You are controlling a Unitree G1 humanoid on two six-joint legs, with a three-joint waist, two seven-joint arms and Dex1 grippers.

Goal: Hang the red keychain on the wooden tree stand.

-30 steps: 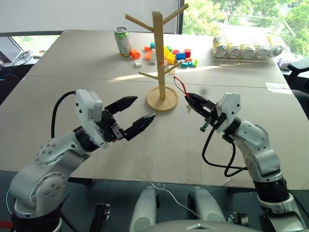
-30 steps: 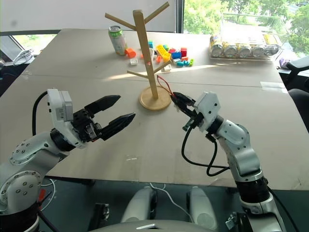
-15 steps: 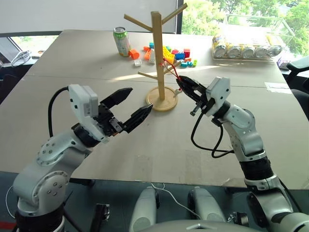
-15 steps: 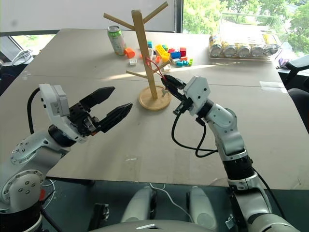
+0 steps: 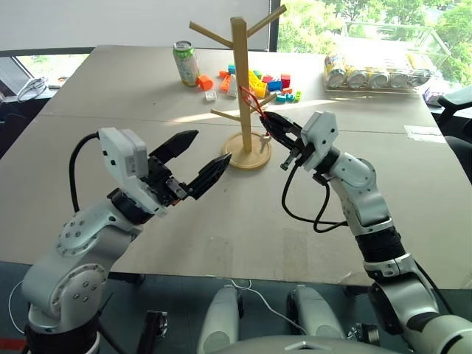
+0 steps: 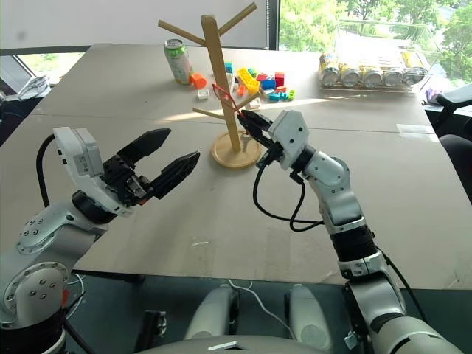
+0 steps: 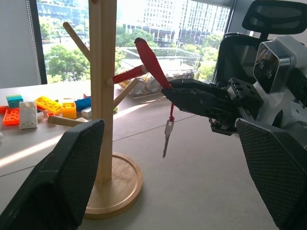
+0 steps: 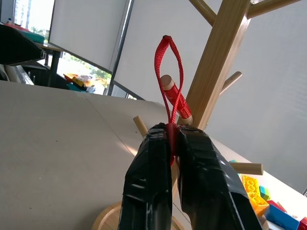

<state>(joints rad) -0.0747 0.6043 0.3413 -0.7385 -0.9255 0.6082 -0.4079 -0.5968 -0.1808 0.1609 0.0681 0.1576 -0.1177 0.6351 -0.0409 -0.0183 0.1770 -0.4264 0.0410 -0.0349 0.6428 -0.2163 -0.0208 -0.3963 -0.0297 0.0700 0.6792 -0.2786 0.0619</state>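
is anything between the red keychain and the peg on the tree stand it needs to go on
Nothing visible blocks it. The right end effector pinches the red keychain, and its loop already sits at the tip of a slanted peg of the wooden tree stand.

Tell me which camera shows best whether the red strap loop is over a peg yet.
Right wrist view: the red keychain, pinched in the right gripper, loops around a peg tip on the wooden tree stand. The left wrist view shows strap and hanging key side-on; the eye views give a red sliver.

Stand (image 5: 244,88) mid table (image 5: 110,96); can (image 5: 187,63) behind-left, blocks (image 5: 258,81) behind, can tray (image 5: 380,70) far right; keychain (image 7: 149,61) right of pole.
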